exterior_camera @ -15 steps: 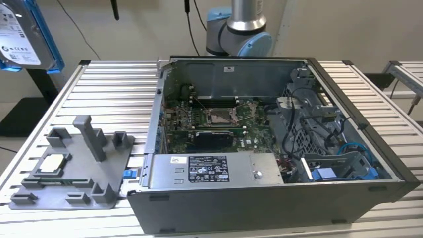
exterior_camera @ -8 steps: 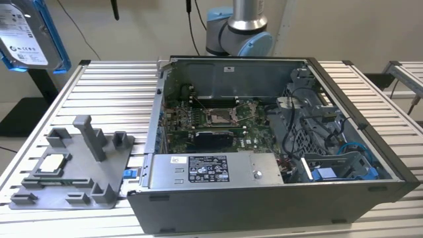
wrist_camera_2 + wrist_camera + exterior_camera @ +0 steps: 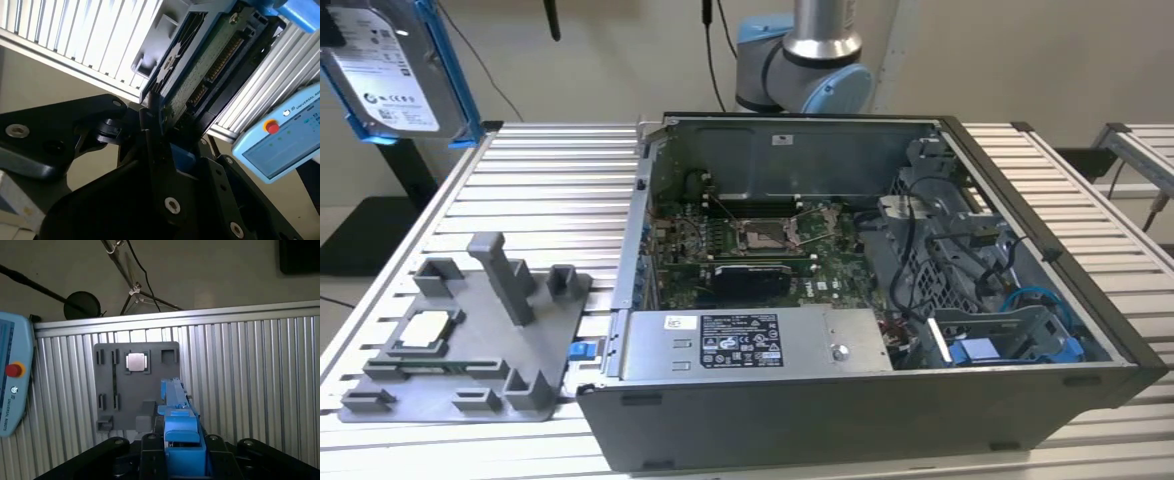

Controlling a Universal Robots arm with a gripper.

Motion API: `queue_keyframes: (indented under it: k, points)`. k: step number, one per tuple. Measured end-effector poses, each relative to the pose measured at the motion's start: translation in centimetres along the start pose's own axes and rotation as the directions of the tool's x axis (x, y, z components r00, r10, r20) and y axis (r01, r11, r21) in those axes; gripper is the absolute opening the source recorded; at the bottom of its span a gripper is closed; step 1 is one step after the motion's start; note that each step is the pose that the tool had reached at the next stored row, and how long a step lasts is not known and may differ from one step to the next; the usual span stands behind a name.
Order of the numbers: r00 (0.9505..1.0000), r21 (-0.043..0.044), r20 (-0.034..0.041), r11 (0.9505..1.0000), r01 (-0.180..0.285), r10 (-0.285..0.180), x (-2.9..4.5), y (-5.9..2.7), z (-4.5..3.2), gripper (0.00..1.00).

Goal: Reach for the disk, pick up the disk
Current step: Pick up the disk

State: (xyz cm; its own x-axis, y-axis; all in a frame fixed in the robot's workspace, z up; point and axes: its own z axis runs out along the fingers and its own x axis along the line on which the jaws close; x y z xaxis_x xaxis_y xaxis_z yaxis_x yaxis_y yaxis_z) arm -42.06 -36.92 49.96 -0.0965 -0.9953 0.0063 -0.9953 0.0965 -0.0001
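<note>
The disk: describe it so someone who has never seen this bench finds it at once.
From the open computer case on the slatted table, look to the exterior view's upper left: the disk hangs in the air near the table's corner. Unlike the square chip or the silver box, it has bright blue rails.

The disk (image 3: 387, 70) has a silver metal shell, a white paper label and smooth blue plastic rails. Beside the computer case (image 3: 854, 420) of matt dark-grey sheet metal, the ribbed table (image 3: 547, 190) looks like brushed aluminium and the fixture (image 3: 480, 372) like matt grey plastic.

Silver-grey, blue-railed disk (image 3: 394, 70); matte grey fixture (image 3: 547, 330); ribbed silver table (image 3: 547, 190).
</note>
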Motion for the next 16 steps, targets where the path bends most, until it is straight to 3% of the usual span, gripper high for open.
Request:
queue_keyframes:
  k: [16]
  points:
    - [1.0,0.0001,0.0,1.0,0.0,0.0,-0.24,-2.44,0.0,0.0]
